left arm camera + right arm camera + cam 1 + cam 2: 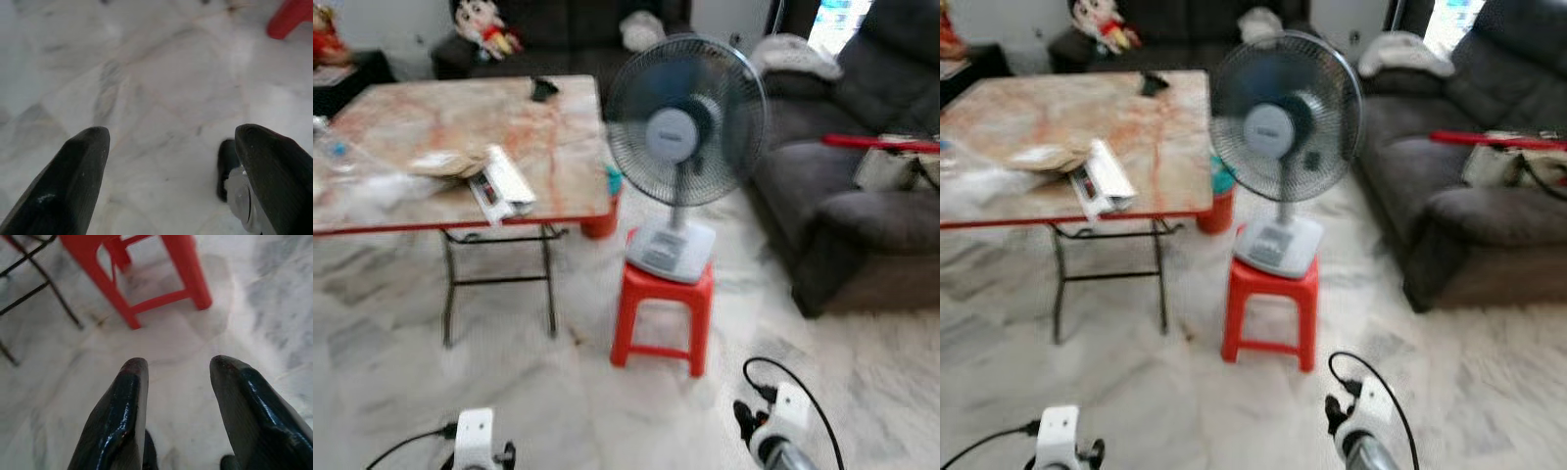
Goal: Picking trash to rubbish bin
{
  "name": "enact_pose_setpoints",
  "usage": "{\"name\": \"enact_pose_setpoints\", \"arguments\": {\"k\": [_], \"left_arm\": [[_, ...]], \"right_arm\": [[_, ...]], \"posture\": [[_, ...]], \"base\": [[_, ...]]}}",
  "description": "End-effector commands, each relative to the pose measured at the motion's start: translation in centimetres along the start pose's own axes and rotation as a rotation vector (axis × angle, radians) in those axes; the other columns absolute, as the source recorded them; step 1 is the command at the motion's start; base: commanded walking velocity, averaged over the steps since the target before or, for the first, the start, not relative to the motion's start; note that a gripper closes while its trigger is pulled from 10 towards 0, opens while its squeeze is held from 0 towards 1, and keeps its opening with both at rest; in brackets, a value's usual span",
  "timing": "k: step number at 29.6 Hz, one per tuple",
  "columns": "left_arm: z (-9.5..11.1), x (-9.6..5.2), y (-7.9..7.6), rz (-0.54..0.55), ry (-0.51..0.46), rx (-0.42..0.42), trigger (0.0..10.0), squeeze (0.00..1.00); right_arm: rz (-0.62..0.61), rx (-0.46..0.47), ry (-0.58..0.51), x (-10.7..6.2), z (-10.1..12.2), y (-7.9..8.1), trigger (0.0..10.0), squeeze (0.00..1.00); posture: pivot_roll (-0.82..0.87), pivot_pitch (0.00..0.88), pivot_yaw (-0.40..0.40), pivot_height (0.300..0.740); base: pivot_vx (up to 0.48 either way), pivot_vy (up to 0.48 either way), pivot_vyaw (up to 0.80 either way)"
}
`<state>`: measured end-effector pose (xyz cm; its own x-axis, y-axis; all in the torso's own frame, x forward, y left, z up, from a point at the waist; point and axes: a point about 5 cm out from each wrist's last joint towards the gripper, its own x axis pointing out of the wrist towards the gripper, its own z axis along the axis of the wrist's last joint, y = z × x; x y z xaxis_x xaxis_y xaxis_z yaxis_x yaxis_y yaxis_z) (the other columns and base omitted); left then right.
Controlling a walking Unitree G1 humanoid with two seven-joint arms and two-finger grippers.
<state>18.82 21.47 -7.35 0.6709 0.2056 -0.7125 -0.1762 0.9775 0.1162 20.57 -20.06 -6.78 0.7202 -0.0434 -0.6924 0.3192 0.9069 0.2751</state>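
Both grippers, left point(171, 161) & right point(178, 396), jaws apart, empty, over marble floor point(509, 392).

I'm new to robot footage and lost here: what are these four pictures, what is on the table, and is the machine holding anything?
It is a walking humanoid robot with two arms. The two wide pictures come from cameras on its head, looking down at a living room. The other two come from cameras on its wrists, looking along each gripper's black fingers at the marble floor.

The left gripper and right gripper are both open and hold nothing.

On the marble-patterned folding table lie a folded white booklet or packet, crumpled brownish paper and a small black object; blur hides the details. Beside the table, a grey electric fan stands on a red plastic stool, with a dark grey sofa beyond.
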Motion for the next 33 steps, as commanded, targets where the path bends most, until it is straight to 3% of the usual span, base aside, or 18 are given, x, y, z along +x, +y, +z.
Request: {"name": "enact_pose_setpoints", "arguments": {"k": [1,11,33], "left_arm": [[-0.12,-0.01,-0.04,0.004,0.010,-0.005,10.0,0.00],[-0.37,-0.07,-0.14,0.003,0.021,-0.013,10.0,0.00],[-1.03,-0.31,-0.44,0.009,0.028,-0.030,10.0,0.00]], "right_arm": [[-0.022,0.017,0.006,-0.20,-0.22,-0.69,10.0,0.00],[-0.025,0.043,-0.002,-0.24,-0.16,-0.88,10.0,0.00],[-0.009,0.010,0.011,-0.22,-0.09,-0.88,10.0,0.00]], "posture": [[-0.01,0.000,0.034,0.740],[0.01,0.000,0.031,0.740],[0.02,0.000,0.002,0.740]], "base": [[0.000,0.000,0.00],[0.000,0.000,0.00],[0.000,0.000,0.00]]}}
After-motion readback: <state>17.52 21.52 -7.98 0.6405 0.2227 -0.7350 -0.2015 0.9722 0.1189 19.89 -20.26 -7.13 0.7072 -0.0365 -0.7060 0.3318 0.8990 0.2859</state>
